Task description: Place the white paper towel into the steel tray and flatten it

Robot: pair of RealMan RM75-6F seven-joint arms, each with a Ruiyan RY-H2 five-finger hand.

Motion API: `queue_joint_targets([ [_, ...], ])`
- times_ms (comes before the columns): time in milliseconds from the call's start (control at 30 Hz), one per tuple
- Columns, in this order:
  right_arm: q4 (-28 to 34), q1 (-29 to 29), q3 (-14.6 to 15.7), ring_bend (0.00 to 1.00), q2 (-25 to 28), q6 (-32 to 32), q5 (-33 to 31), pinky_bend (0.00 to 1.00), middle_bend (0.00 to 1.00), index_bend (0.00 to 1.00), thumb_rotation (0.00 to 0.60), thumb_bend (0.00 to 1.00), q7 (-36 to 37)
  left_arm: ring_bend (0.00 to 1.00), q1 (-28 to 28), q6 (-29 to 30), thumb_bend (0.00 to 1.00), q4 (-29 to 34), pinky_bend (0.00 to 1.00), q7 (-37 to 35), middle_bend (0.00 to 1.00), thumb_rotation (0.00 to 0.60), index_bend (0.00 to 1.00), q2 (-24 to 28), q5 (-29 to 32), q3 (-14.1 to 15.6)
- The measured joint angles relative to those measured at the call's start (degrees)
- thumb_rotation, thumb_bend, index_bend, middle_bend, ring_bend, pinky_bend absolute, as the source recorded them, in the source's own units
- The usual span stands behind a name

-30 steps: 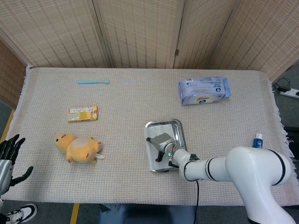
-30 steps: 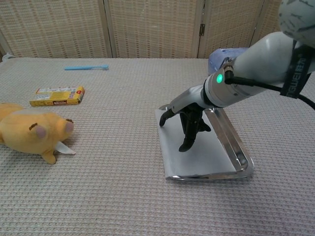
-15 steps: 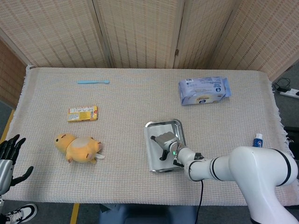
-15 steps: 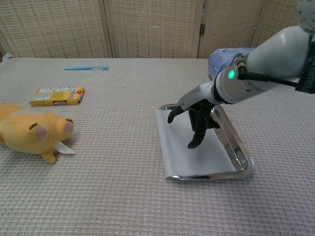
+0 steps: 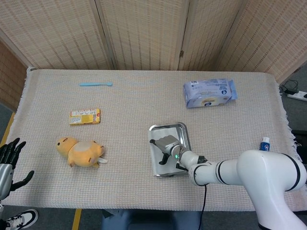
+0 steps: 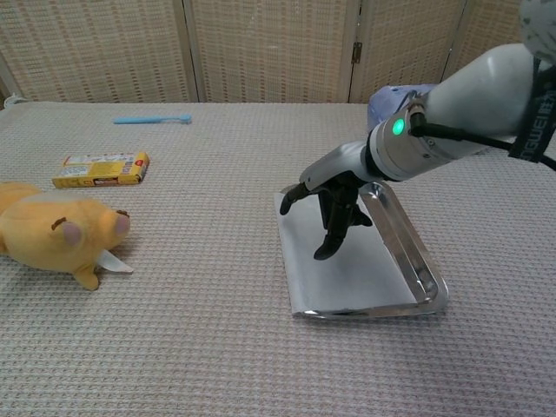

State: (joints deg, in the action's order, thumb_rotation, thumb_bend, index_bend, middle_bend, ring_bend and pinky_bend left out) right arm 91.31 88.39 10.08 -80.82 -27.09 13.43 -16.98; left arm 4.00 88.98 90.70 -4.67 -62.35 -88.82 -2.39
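The steel tray [image 5: 183, 128] [image 6: 409, 254] lies on the cloth at centre right. A white paper towel [image 6: 346, 273] [image 5: 159, 162] is spread inside it, and its left edge laps over the tray's left side. My right hand [image 6: 334, 203] [image 5: 166, 145] hangs over the towel with fingers pointing down and thumb pointing down toward the near side. Its fingertips [image 6: 322, 253] touch the sheet near the middle; it holds nothing. My left hand [image 5: 8, 160] shows only in the head view, at the lower left off the table, with its fingers apart and nothing in it.
A yellow plush toy [image 5: 80, 152] [image 6: 52, 233] lies at the left, with a yellow box [image 5: 85, 116] [image 6: 101, 169] and a blue toothbrush [image 5: 96, 84] [image 6: 152, 119] beyond it. A blue wipes pack [image 5: 209, 93] sits behind the tray. A small tube [image 5: 265, 144] stands by the right edge.
My right hand slid right across the towel half a second ago and has now come back left toward the sheet's middle. The left hand has not moved.
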Motion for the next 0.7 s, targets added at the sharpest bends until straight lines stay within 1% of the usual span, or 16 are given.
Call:
queue_joint_targets([
  [167, -2.23, -0.33, -0.28, 0.75, -2.3, 0.27, 1.05, 0.64, 0.89, 0.06, 0.505, 0.35, 1.03, 0.0, -0.04, 0.13, 0.35, 0.09, 0.09, -0.03, 0.02, 0.6, 0.03, 0.03, -0.2, 0.09],
  [367, -4.69, -0.11, 0.32, 0.76, -4.31, 0.88, 1.63, 0.64, 0.89, 0.06, 0.505, 0.35, 2.16, 0.0, -0.09, 0.07, 0.35, -0.06, 0.09, -0.5, 0.02, 0.6, 0.03, 0.2, -0.01, 0.04],
  [700, -3.95, 0.44, 2.62, 0.75, -2.81, 0.53, 1.25, 0.64, 0.9, 0.06, 0.506, 0.35, 3.21, 0.0, -0.06, -0.09, 0.35, 0.01, 0.09, 0.19, 0.02, 0.6, 0.03, 0.07, -0.03, 0.13],
])
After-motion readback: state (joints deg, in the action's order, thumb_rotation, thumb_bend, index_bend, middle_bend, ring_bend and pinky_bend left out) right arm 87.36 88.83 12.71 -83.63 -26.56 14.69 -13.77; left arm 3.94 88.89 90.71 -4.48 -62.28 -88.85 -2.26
